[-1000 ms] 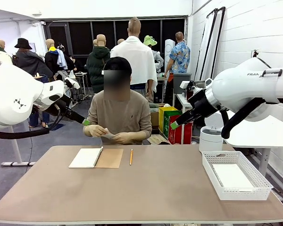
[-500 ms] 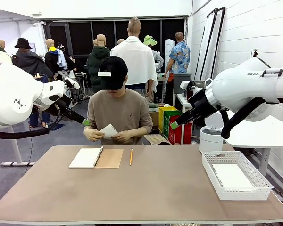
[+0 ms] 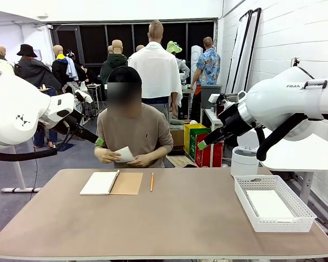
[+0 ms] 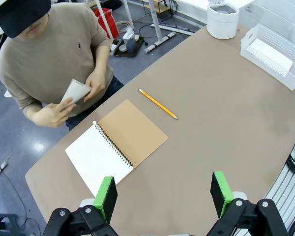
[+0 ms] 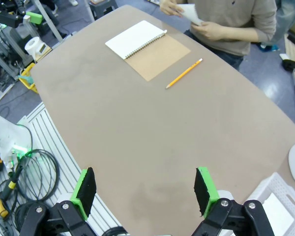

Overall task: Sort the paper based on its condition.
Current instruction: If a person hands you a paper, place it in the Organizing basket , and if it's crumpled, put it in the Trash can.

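Across the counter (image 3: 180, 218), at its far edge, the person held the paper (image 3: 124, 154) in both hands (image 3: 139, 160). It was clear of the surface: small, white, tilted up.

Left tool (image 4: 163, 191): released, jaws wide apart, nothing between the green pads, hanging high above the counter. Right tool (image 5: 144, 186): likewise released and empty, also well above the counter.

Spiral notebook (image 3: 110, 183) lay open flat in front of the person, white page on the left, brown cover on the right. Pencil (image 3: 151, 181) lay just beside the cover's right edge, not touching it. White lattice basket (image 3: 284, 224) sat at the counter's right end with a white sheet (image 3: 269, 204) flat inside.

Both tools were well apart from the paper, notebook, pencil and basket.
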